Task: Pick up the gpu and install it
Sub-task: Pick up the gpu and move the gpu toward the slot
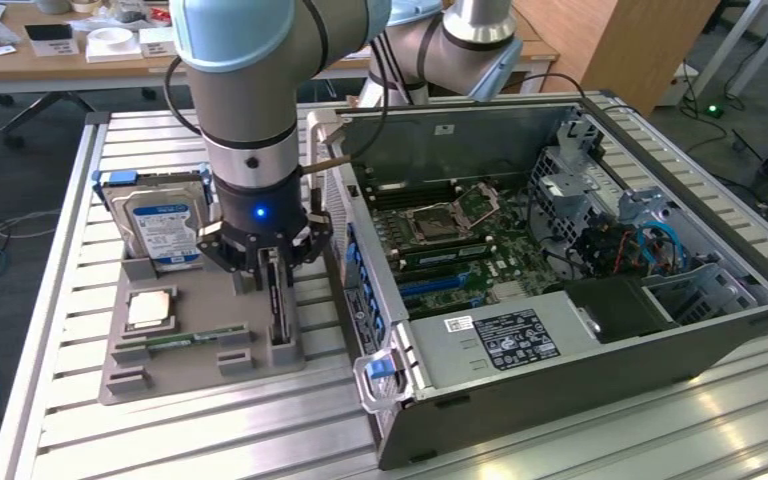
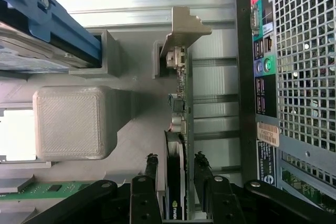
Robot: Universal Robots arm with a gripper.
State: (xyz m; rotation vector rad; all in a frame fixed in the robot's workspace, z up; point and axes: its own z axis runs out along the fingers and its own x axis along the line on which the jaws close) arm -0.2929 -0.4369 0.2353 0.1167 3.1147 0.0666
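The gpu (image 1: 279,305) stands on its edge in a slot of the grey holder tray (image 1: 197,378), left of the open computer case (image 1: 584,330) in the exterior view. My gripper (image 1: 273,262) is lowered straight over it. In the wrist view the gpu (image 2: 182,103) shows its green board, black cooler and silver end bracket (image 2: 184,24). The gripper (image 2: 177,167) straddles the card, open, with one black finger (image 2: 151,165) on each side. I see no squeeze on the card.
On the tray also sit a silver hard drive (image 1: 164,228) with a blue label, a CPU (image 1: 153,308) and a RAM stick (image 1: 191,340). The case's motherboard (image 1: 444,250) lies exposed. The case's rear panel (image 2: 299,77) is close beside the gpu.
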